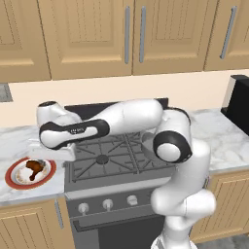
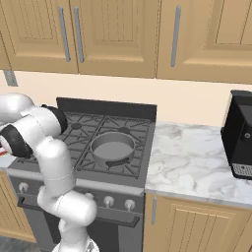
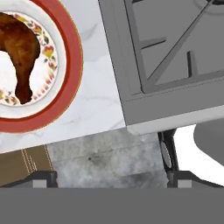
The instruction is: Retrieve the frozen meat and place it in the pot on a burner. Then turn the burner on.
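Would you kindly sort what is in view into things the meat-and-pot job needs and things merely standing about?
Needed:
frozen meat, lying on the plate
pot, on a stove burner
stove knobs
gripper, open, near the plate

Standing about:
red-rimmed plate
black appliance on the counter
wall cabinets

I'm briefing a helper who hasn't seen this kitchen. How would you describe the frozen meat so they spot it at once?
Start at the gas stove; on the marble counter to its left sits a white plate with a red rim. The frozen meat lies on that plate: a small reddish-brown drumstick, the only food in sight, well apart from the grey pot on a burner.
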